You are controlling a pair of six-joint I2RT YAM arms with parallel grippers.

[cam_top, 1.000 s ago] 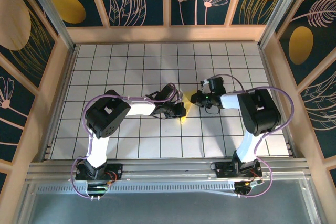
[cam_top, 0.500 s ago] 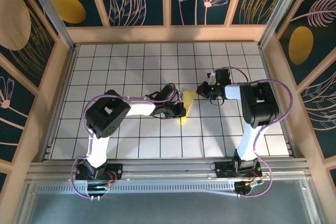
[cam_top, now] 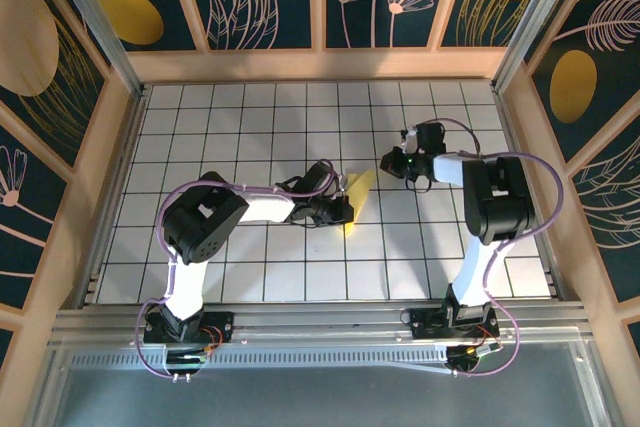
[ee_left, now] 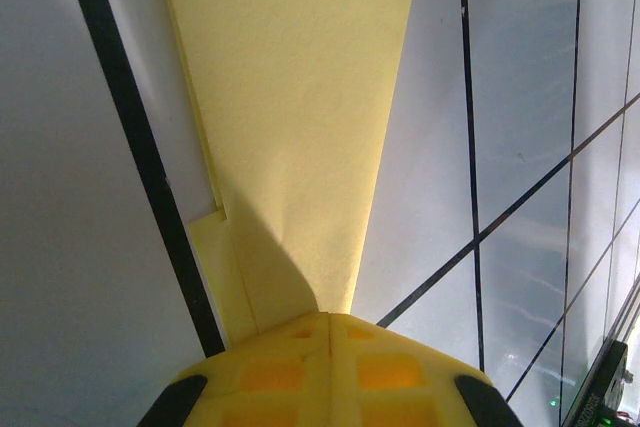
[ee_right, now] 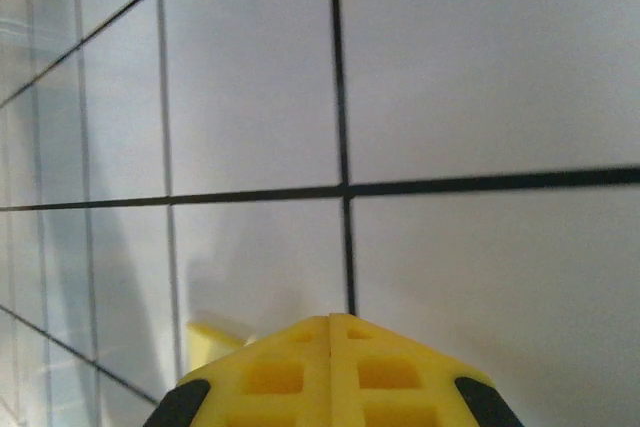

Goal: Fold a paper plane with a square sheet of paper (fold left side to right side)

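The yellow paper (cam_top: 359, 195), folded into a narrow pointed shape like the paper plane, lies flat on the tiled table near the middle. My left gripper (cam_top: 344, 211) is shut, its closed fingertips (ee_left: 330, 322) resting on the paper's (ee_left: 290, 117) narrow end, which widens away from them. A thin folded strip (ee_left: 222, 257) shows along the paper's left edge. My right gripper (cam_top: 388, 162) is shut and sits apart, up and to the right of the paper. In the right wrist view its closed tips (ee_right: 332, 319) hover over bare tile, with a corner of paper (ee_right: 213, 336) just to their left.
White grid tiles (cam_top: 270, 117) cover the table. Wooden frame walls (cam_top: 320, 64) enclose it at the back and both sides. The aluminium rail (cam_top: 320, 322) with the arm bases runs along the near edge. Purple cables loop round both arms.
My right gripper has pulled off the paper, moving up and to the right, so more of the paper's upper end shows. The left gripper has stayed in place on the paper.
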